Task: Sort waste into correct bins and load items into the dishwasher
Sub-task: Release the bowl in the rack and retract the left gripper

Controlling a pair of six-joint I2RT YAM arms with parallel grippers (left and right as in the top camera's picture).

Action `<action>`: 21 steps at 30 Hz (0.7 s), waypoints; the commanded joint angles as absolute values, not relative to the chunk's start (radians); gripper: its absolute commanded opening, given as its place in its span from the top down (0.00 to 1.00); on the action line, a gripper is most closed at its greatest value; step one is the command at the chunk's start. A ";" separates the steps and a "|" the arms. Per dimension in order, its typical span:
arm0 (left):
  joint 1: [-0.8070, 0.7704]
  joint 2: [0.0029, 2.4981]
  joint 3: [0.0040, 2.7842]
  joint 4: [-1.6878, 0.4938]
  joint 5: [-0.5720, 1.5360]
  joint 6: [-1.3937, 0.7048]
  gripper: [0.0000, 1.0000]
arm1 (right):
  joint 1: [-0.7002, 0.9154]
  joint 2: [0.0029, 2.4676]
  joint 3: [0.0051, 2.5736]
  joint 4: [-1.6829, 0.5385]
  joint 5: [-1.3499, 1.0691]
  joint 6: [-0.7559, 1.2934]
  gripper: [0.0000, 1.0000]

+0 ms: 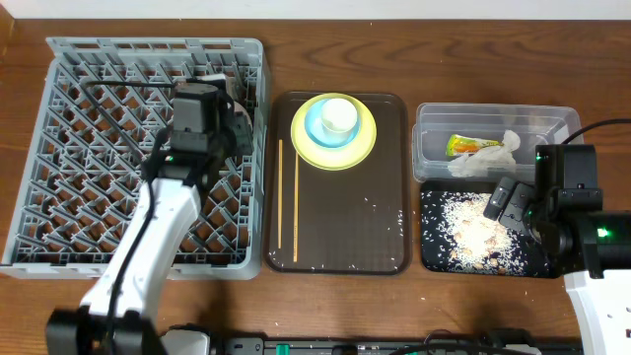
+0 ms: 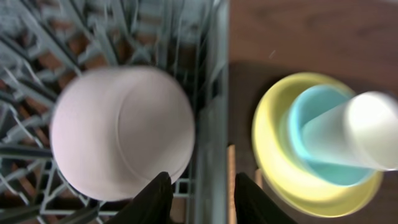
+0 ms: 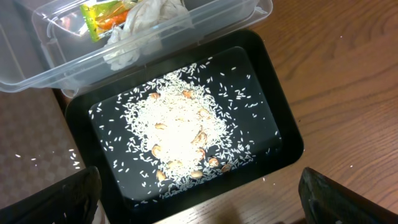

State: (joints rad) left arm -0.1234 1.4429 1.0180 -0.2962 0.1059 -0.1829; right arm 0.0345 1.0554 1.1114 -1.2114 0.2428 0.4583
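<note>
The white bowl [image 2: 121,130] lies in the grey dish rack [image 1: 89,148] near its right wall. My left gripper [image 2: 202,199] is open and empty just above that wall, its left finger at the bowl's edge; in the overhead view the left gripper [image 1: 229,110] hides the bowl. The yellow plate [image 1: 367,143] holds the light-blue cup [image 1: 317,123] with the white cup [image 1: 338,115] inside it. Two chopsticks [image 1: 281,197] lie beside them. The clear tub [image 1: 493,118] holds the wrapper [image 1: 463,146] and tissue [image 1: 488,158]. My right gripper [image 3: 199,205] is open and empty over the black tray [image 3: 273,112] of rice [image 3: 180,134].
The plate, cups and chopsticks sit on a dark brown serving tray [image 1: 340,227] between the rack and the bins. A few rice grains [image 1: 399,217] lie along its right side. Bare wood table lies right of the black tray.
</note>
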 commanded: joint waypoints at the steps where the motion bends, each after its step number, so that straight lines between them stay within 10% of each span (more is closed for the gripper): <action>1: -0.121 1.513 1.023 -0.316 0.076 -0.160 0.65 | 0.027 1.055 1.117 -1.212 0.250 0.455 0.01; 21: -0.141 1.263 1.065 -0.417 0.132 -0.178 0.56 | 0.027 1.055 1.117 -1.212 0.250 0.455 0.01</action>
